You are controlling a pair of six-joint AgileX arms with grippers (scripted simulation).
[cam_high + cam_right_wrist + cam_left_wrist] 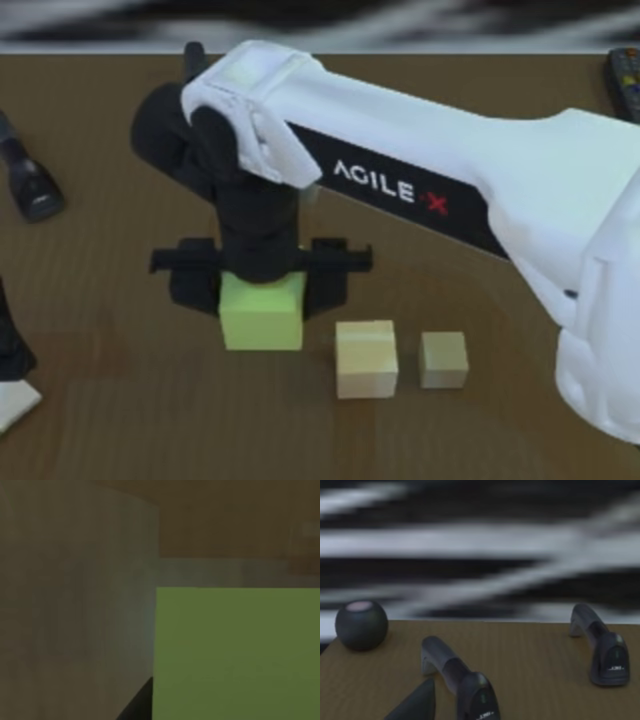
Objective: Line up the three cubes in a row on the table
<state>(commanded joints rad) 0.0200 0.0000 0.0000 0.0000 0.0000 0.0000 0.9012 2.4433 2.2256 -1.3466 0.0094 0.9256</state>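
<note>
Reading "AGILE·X" on the right arm (400,190), claw (262,290) straddling green cube (262,313).

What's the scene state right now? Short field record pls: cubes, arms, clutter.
green cube: left end of the row, under the right gripper
cream cube: middle, on the table
grey-olive cube: right of cream, small gap
row: nearly lined up, green sits slightly farther back
right gripper: over the green cube, fingers wide apart
left arm: parked at the left edge
clutter: scanners, dark ball
</note>
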